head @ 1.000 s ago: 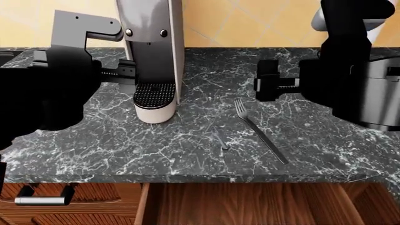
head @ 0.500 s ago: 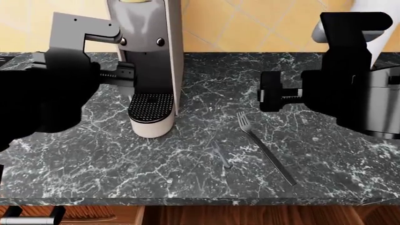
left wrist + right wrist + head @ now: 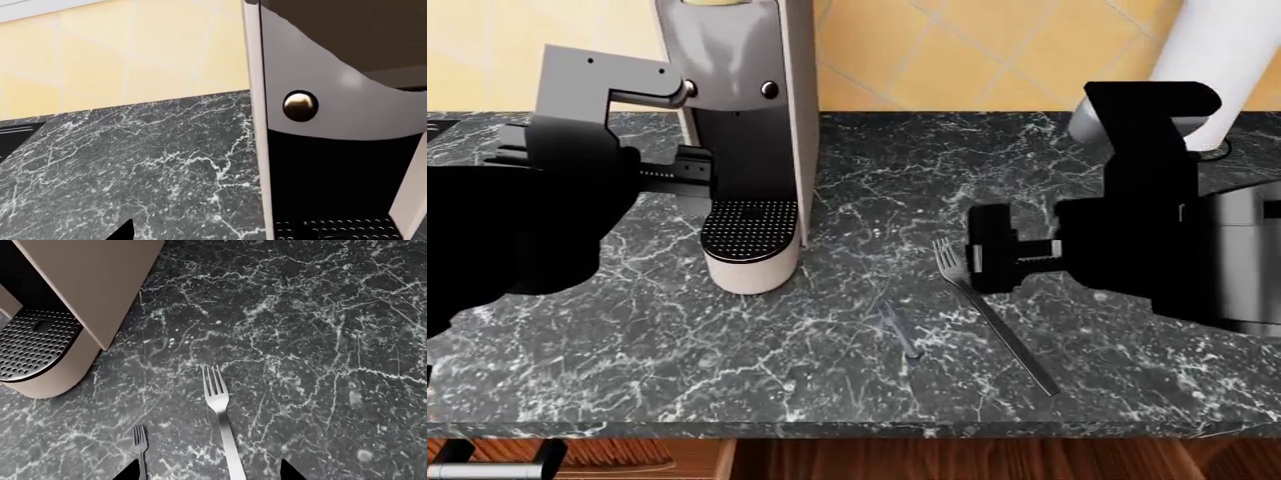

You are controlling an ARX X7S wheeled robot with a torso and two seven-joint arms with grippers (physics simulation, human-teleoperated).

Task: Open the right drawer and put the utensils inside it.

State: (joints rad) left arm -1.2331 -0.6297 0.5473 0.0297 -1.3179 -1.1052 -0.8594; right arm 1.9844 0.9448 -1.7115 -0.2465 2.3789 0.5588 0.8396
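Two forks flat on the black marble counter (image 3: 694,340), apart, tines toward the back wall. Long fork (image 3: 994,315) lying on a diagonal, head near the right gripper (image 3: 977,255), handle running toward the counter's front edge; also plain in the right wrist view (image 3: 221,430), handle cut off by the frame. Short fork (image 3: 898,330) just to its left, thin and hard to make out against the veined stone; only head and neck visible at the right wrist view's edge (image 3: 139,442). Neither fork touched by a finger. Below the counter's front edge, a strip of reddish-brown wood (image 3: 988,460) along the head view's lower border, apparently the right drawer's interior, but too little shown to be sure. A short metal bar handle (image 3: 487,462) on ribbed wood at lower left, cropped.

Right gripper low over the counter beside the long fork's head; two dark finger tips (image 3: 287,471) at the wrist view's edge, spread wide, the long fork between them. Left gripper (image 3: 687,165) close against the coffee machine (image 3: 747,120); finger state impossible to tell. Machine's round perforated drip tray (image 3: 747,222) facing forward.

Yellow tiled wall (image 3: 961,50) behind. White cylinder (image 3: 1221,60) at upper right, cut off. Grey metal section of the right arm at the right edge, cut off.
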